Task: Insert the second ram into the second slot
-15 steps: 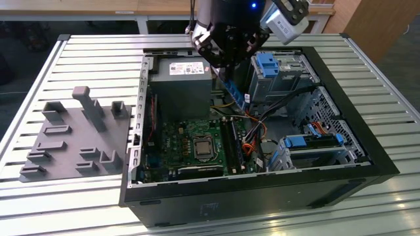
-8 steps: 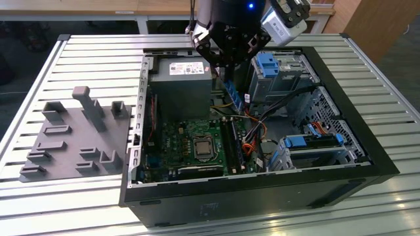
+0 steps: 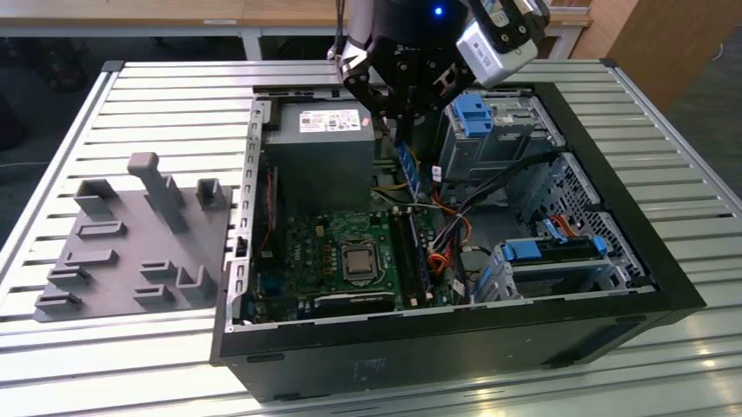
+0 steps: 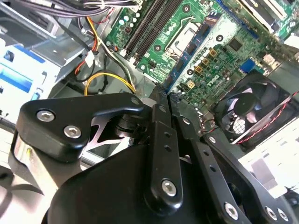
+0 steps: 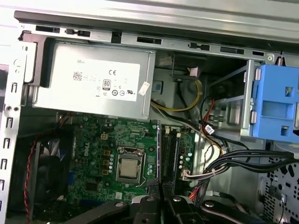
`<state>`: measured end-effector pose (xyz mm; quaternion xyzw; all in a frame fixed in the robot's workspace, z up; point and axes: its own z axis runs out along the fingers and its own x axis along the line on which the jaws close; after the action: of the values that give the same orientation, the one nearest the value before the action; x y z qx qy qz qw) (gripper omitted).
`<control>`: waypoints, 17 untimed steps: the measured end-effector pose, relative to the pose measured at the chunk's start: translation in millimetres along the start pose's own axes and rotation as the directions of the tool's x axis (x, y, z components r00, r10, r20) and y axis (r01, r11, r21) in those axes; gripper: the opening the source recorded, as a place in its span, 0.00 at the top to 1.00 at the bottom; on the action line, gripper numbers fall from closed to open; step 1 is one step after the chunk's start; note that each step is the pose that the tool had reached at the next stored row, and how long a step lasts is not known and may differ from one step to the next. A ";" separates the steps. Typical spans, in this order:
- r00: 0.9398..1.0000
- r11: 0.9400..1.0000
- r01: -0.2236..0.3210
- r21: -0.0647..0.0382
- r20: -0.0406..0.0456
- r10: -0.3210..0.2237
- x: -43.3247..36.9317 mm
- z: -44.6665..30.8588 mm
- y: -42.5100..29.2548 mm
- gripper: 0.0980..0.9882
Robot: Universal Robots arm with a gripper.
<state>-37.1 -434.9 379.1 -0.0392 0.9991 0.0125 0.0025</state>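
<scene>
The black two-finger gripper (image 3: 401,126) is pinched narrow on the second ram (image 3: 406,163), a thin blue circuit-board strip held on edge over the green motherboard (image 3: 330,252). The strip is probably light, stiff and fragile (take the long top edge, never the chips).

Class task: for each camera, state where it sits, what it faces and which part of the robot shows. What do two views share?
Exterior view: off the arm, looking down into the computer case; the gripper holds the second ram.
Second wrist view: on the arm, looking past its fingers at the motherboard and fan.
First wrist view: on the arm, facing the power supply; fingers show.
Shared: all see the processor socket.
</scene>
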 end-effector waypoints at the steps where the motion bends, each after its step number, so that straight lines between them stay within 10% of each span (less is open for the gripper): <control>1: 1.000 1.000 -0.010 0.000 0.000 0.010 0.0 0.1 0.0 0.96; 17: 0.997 0.997 -0.074 0.000 0.002 0.074 0.0 7.7 -3.6 0.96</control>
<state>-36.8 -438.3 371.3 -0.0020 0.9999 0.0125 0.0030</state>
